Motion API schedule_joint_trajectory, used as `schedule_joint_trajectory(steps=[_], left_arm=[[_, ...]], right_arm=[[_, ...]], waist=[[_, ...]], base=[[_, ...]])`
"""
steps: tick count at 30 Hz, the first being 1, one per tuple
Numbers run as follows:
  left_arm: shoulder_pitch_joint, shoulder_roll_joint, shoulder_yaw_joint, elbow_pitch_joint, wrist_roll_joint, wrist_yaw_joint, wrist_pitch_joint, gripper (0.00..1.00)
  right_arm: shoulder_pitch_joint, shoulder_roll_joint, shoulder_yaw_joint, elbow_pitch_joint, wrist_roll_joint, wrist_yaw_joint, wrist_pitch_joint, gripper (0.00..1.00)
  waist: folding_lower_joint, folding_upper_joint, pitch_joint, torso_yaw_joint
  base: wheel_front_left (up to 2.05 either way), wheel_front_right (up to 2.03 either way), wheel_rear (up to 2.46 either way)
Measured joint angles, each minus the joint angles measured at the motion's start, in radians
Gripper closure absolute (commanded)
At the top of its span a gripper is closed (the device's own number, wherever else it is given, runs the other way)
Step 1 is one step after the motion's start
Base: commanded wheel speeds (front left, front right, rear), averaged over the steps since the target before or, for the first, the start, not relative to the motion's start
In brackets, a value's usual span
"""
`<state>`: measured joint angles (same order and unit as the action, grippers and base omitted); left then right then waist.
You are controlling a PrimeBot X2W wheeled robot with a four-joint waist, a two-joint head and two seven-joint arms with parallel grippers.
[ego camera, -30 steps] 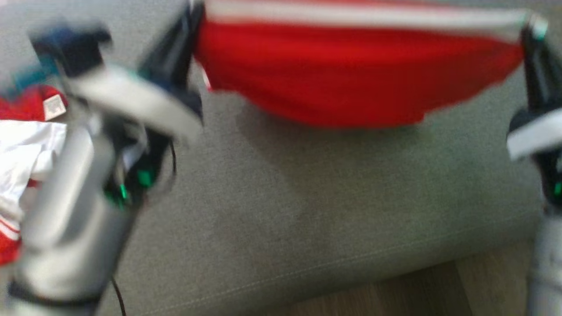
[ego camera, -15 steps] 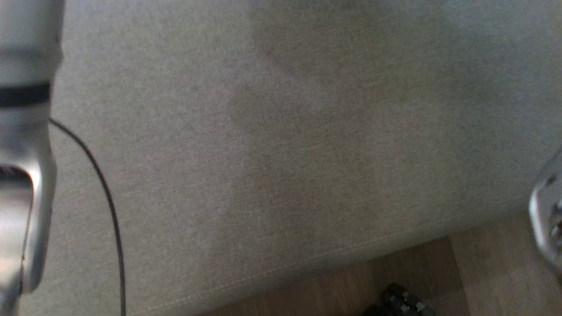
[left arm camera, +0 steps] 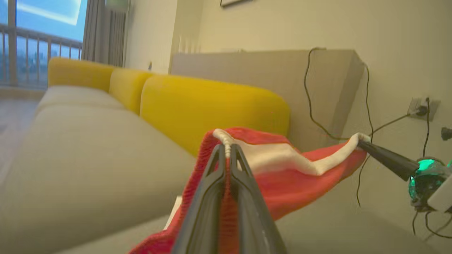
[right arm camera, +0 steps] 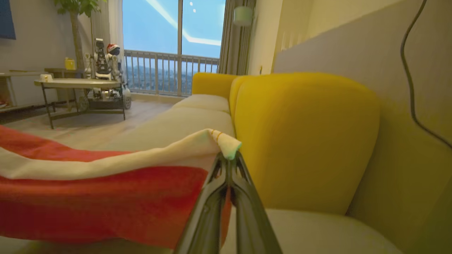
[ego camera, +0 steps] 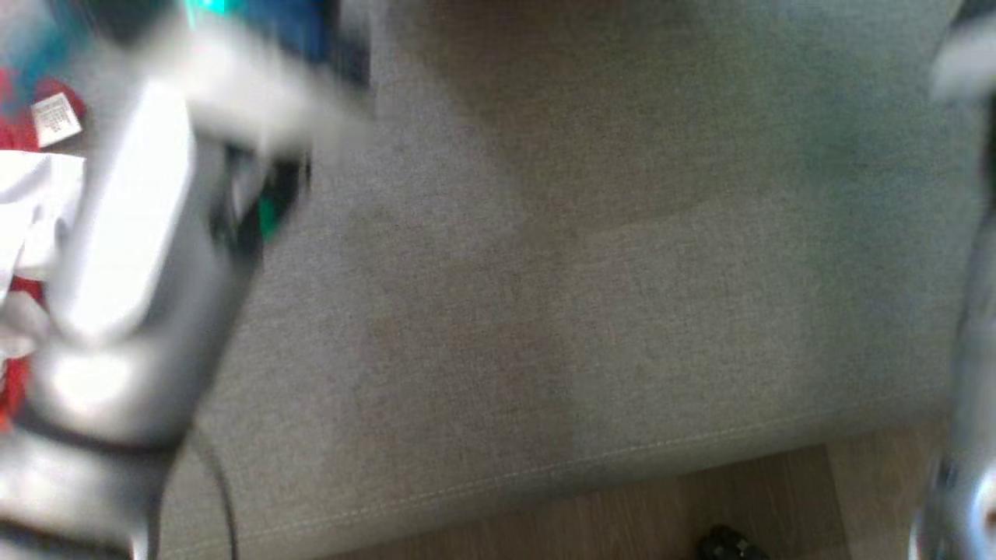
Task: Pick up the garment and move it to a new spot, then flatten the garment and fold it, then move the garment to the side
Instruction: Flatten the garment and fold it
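Left gripper (left arm camera: 227, 147) is clamped on the garment's (left arm camera: 282, 183) white hem. Right gripper (right arm camera: 229, 157), at three o'clock from it in the left wrist view, is pinched shut on the far corner. The garment hangs stretched between them, sagging toward six o'clock over the sofa (ego camera: 545, 311) (head view is blurred). Likely step: flinging it out to flatten it. Next calls for lowering both ends evenly, keeping it taut.

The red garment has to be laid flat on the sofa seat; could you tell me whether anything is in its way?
Nothing visible does. The garment hangs between the left gripper and right gripper, both shut on its white edge; the middle of the grey seat is bare. Other red-and-white clothes lie at its left edge.
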<state>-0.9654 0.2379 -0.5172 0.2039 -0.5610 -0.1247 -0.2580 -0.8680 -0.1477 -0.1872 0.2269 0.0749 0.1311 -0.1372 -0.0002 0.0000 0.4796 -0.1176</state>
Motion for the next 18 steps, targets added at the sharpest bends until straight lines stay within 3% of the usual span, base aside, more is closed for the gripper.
schedule_joint_trajectory(steps=[6,11,18], left_arm=[[0.381,0.039,0.021,-0.126,0.027,0.0,0.001,1.0],[0.579,0.048,0.063,-0.234,0.091,0.0,0.001,1.0],[0.817,0.054,0.141,-0.353,0.149,0.0,0.001,1.0]], right_arm=[[0.381,0.038,0.009,-0.176,0.083,0.0,0.042,1.0],[0.652,0.04,0.052,-0.334,0.17,0.0,0.076,1.0],[0.905,0.053,0.02,-0.528,0.245,0.0,0.082,1.0]], waist=[[0.0,0.0,-0.039,0.01],[0.0,0.0,-0.088,0.017],[-0.0001,0.0,-0.145,0.028]], base=[[0.0,0.0,0.0],[0.0,0.0,0.0],[0.0,0.0,0.0]])
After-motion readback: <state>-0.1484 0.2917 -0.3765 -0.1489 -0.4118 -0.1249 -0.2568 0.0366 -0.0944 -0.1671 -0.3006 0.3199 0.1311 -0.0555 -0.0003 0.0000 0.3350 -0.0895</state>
